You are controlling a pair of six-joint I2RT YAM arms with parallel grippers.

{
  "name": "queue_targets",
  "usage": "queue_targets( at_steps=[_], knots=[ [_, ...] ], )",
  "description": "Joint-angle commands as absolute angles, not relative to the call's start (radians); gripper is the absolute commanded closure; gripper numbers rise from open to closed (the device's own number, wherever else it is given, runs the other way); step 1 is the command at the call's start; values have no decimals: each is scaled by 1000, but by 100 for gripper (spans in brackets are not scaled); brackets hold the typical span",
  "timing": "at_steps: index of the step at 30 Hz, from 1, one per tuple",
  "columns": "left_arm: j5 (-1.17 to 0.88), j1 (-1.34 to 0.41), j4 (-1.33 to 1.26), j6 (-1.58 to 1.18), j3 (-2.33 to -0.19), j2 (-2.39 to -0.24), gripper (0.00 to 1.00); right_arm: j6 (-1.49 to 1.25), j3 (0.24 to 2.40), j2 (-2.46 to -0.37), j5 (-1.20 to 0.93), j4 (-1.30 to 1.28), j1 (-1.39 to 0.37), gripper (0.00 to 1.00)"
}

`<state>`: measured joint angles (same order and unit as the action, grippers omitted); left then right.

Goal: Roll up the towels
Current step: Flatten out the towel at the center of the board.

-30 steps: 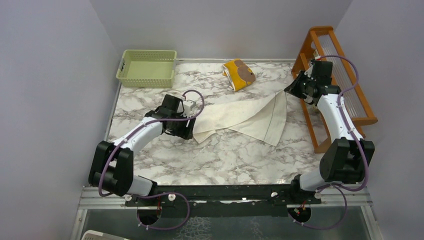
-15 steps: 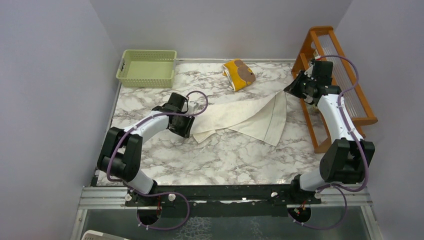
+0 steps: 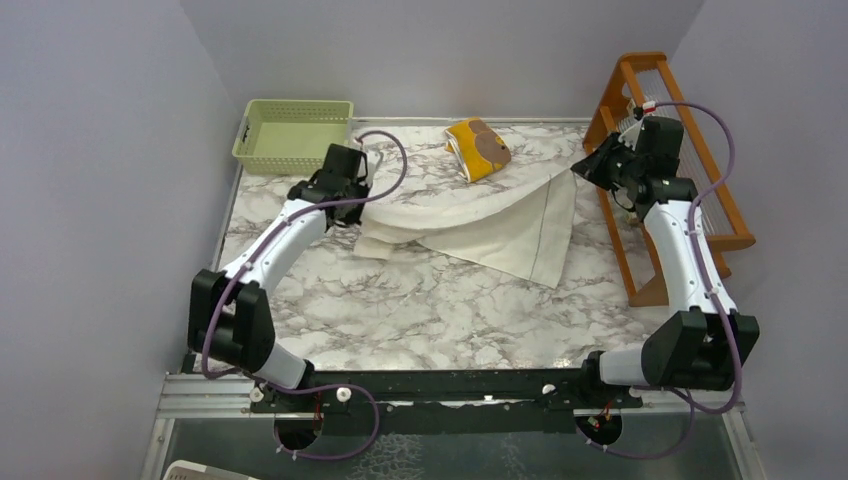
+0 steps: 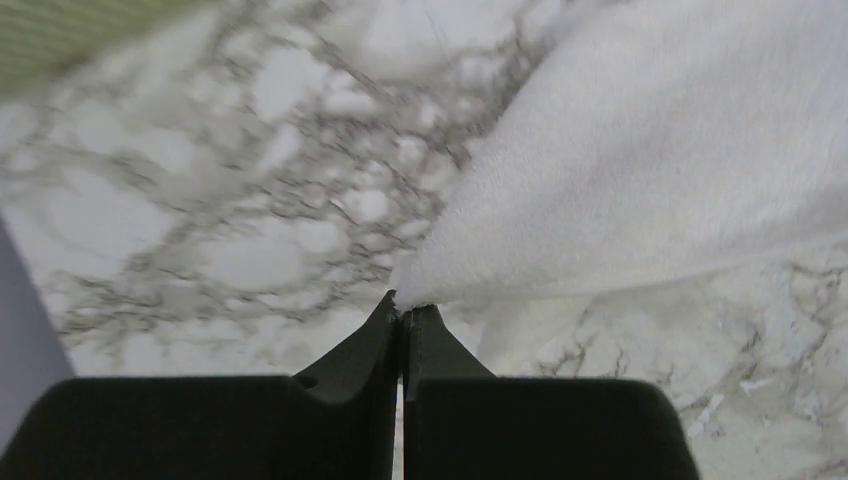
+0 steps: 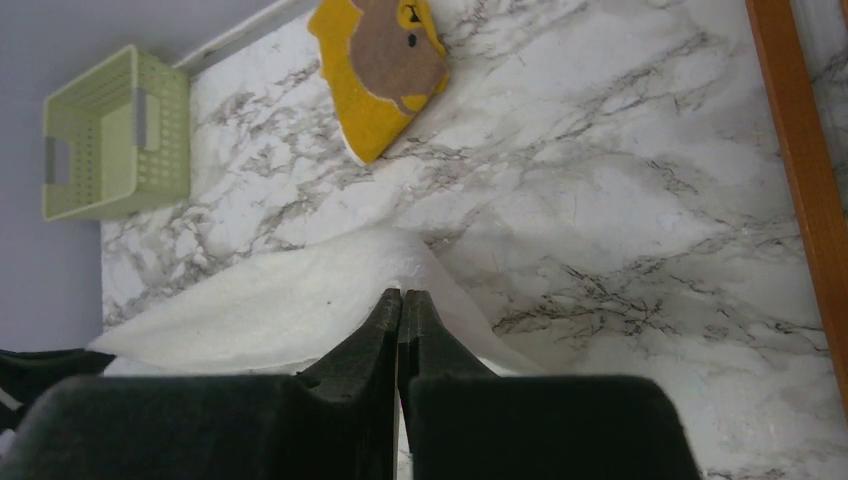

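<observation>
The cream-white towel (image 3: 470, 225) hangs stretched between both grippers over the marble table, its lower edge sagging onto the tabletop. My left gripper (image 3: 358, 197) is shut on the towel's left corner; in the left wrist view its tips (image 4: 405, 308) pinch the cloth (image 4: 650, 170). At the towel's far right corner, my right gripper (image 3: 580, 170) is shut too, and the right wrist view shows its tips (image 5: 402, 295) buried in the cream fabric (image 5: 270, 310). The mustard-yellow towel (image 3: 478, 148) with its brown patch lies folded at the back (image 5: 385, 65).
A pale green basket (image 3: 295, 135) stands at the back left corner, close behind the left gripper (image 5: 115, 135). A wooden rack (image 3: 690, 190) leans along the right wall beside the right arm (image 5: 800, 170). Grey walls close in the table on three sides.
The left gripper shut on the cream towel's left corner and drew it back and left toward the basket. The towel now hangs tauter. The right gripper rose slightly with its corner.
</observation>
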<state>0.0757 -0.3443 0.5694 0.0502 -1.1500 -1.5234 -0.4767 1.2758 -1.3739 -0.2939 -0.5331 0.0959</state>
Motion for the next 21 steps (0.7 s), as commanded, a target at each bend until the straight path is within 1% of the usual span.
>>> queue_targets(
  at_steps=[1,6,9,12,16,18,21],
  knots=[
    [259,-331,522,49,-1340,-1387,100,-468,1349,-1306,-373,-472,103,99],
    [313,-331,504,84,-1528,-1322,100,-458,1468,-1284,-391,-510,101,99],
    [333,-331,505,81,-1552,-1260,100,-451,1543,-1272,-376,-557,100,99],
    [357,-331,505,52,-1502,-1162,100,-453,1569,-1237,-374,-573,88,99],
    [372,-331,512,-1,-1378,-999,100,-450,1528,-1154,-368,-580,56,99],
    [367,-331,535,-31,-1311,-918,100,-449,1494,-1096,-363,-587,37,99],
    [365,-331,616,-86,-1265,-812,100,-451,1476,-1001,-360,-639,17,99]
  ],
)
